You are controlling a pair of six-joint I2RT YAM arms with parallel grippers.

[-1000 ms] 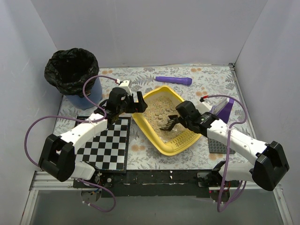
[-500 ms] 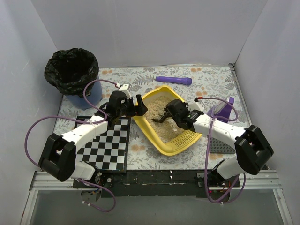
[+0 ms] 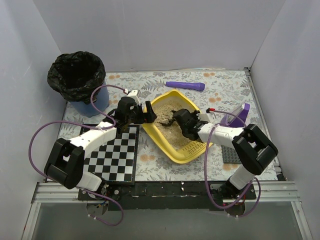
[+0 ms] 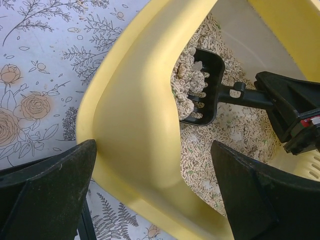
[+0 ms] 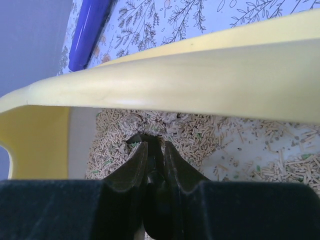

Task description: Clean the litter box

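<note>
The yellow litter box (image 3: 170, 151) lies mid-table with beige litter in it. Its wall fills the left wrist view (image 4: 140, 120) and its rim crosses the right wrist view (image 5: 200, 75). My left gripper (image 3: 145, 115) is open, and its jaws straddle the box's left wall (image 4: 152, 150) without closing on it. My right gripper (image 3: 177, 120) is shut on the handle of the black slotted scoop (image 4: 205, 90). The scoop head rests in the litter at the box's far left part and holds pale clumps. In the right wrist view my gripper (image 5: 156, 150) hides most of the scoop (image 5: 134, 138).
A blue bin with a black bag (image 3: 77, 75) stands at the far left. A checkerboard (image 3: 112, 152) lies left of the box. A purple cylinder (image 3: 185, 86) lies behind the box. A purple object (image 3: 239, 115) and a grey plate (image 3: 231, 154) are at the right.
My right gripper has moved the scoop slightly, from the middle of the litter to the box's far left part. My left gripper has moved slightly down over the box wall.
</note>
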